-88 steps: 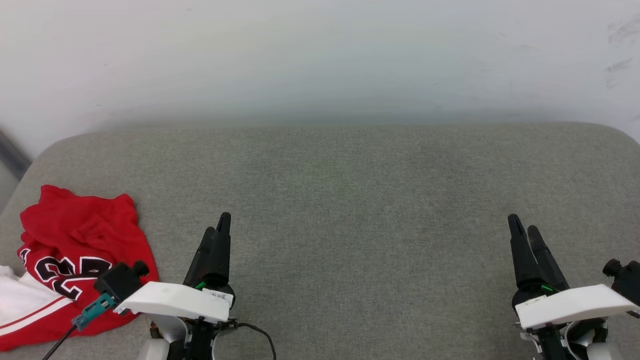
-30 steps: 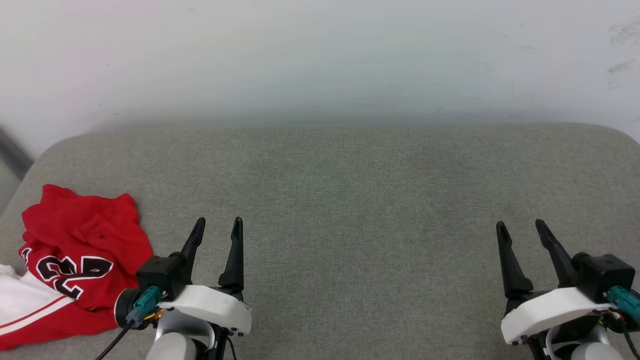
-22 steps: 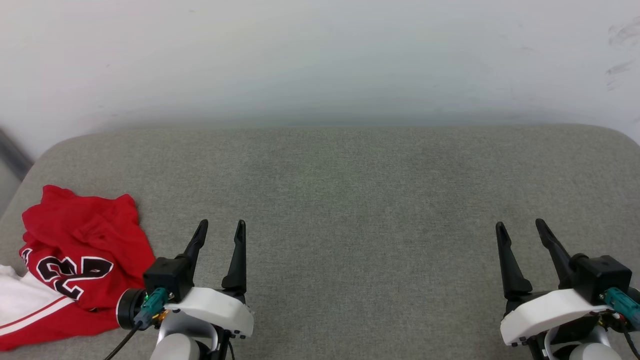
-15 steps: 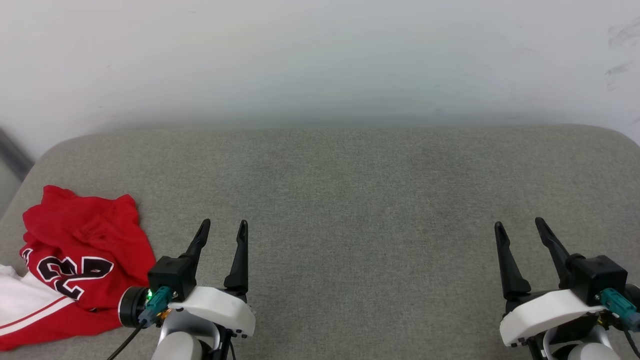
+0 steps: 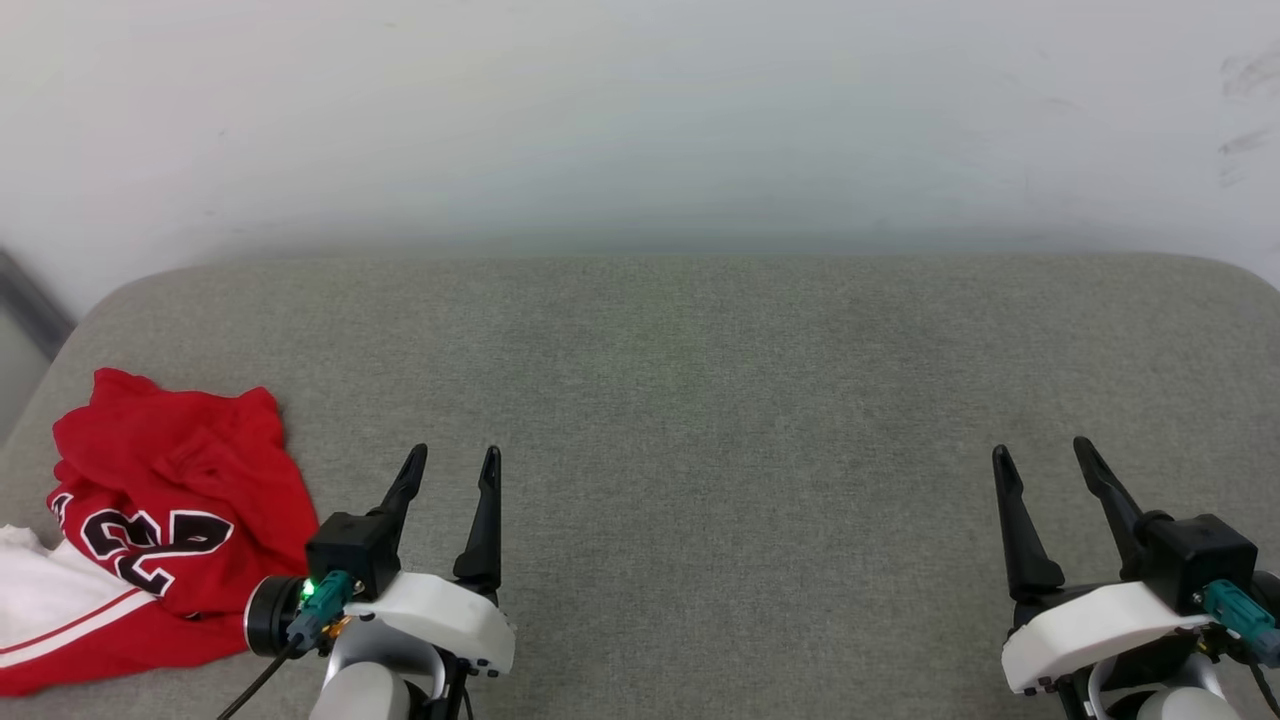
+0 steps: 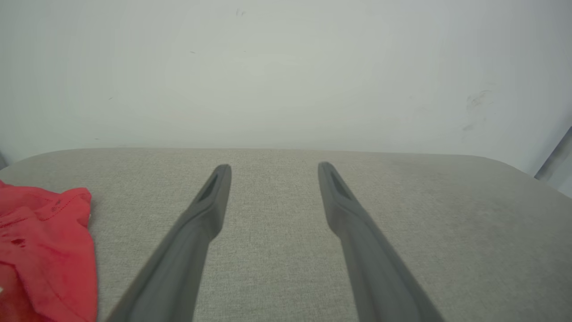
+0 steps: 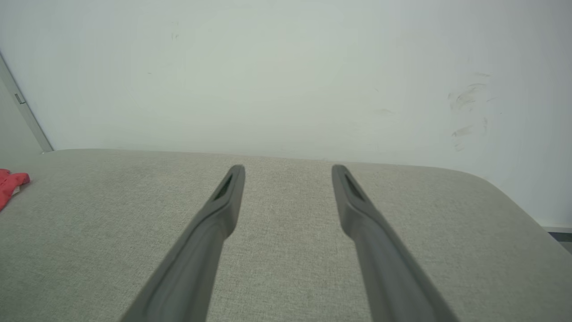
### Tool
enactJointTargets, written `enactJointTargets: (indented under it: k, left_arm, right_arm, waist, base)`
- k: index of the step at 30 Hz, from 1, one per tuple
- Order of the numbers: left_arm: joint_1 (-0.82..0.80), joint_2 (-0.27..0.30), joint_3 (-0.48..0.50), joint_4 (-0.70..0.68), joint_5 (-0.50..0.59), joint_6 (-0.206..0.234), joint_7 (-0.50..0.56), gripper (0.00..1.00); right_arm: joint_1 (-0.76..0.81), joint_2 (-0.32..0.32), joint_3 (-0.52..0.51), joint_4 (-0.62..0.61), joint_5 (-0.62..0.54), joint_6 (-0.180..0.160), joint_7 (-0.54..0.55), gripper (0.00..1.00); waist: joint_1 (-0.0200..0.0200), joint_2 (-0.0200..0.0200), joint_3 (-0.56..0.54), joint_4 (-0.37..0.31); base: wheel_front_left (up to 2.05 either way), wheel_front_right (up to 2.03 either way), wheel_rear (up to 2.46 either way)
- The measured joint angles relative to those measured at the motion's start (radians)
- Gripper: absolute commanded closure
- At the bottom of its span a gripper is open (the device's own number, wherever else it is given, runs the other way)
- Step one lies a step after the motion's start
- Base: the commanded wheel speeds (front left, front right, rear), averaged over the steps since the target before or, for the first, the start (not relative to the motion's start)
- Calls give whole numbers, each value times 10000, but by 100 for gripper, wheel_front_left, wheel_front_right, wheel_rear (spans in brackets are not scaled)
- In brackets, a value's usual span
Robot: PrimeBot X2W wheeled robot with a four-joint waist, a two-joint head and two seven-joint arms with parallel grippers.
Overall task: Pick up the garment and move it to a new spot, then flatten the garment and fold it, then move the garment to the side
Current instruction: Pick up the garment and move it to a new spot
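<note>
1. The wall [image 5: 640, 120] is pale, smooth and matt, with a few dark scuffs at its right; it rises straight behind the seat.
2. The padded surface [image 5: 700, 400] is covered in grey, finely woven fabric. It is broad and flat with rounded far corners.
3. The jersey T-shirt [image 5: 180, 480] lies crumpled at the surface's near-left corner. It is red knit with soft folds, and its black, white-outlined digits run slantwise across the heap. A white sleeve with red stripes points toward the near-left edge and the red body bunches toward the wall. I cannot tell its long axis.
4. The left gripper [image 5: 454, 460] is just right of the shirt, its slim dark tapered fingers spread and holding nothing.
5. The right gripper [image 5: 1040, 452] is well apart at the far right, likewise spread and empty.
</note>
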Motion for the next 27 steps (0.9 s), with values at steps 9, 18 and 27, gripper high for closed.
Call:
enactJointTargets:
  k: [9, 18, 27]
  left_arm:
    - [-171, 52, 100, 221, 0, 194, 0, 0]
    - [-268, 313, 280, 221, 8, 353, 0, 0]
    - [-366, 357, 535, -21, -288, 393, 0, 0]
  right_arm:
    - [1, 0, 58, -33, -6, -2, -36, 0]
    - [-20, 4, 395, -272, 12, 0, 82, 0]
    - [-204, 8, 587, -552, 75, 0, 165, 0]
  waist:
    - [0, 0, 29, 504]
    - [0, 0, 125, 1799]
    - [0, 0, 246, 3368]
  base:
    - [0, 0, 0]
    - [0, 0, 0]
    - [0, 0, 0]
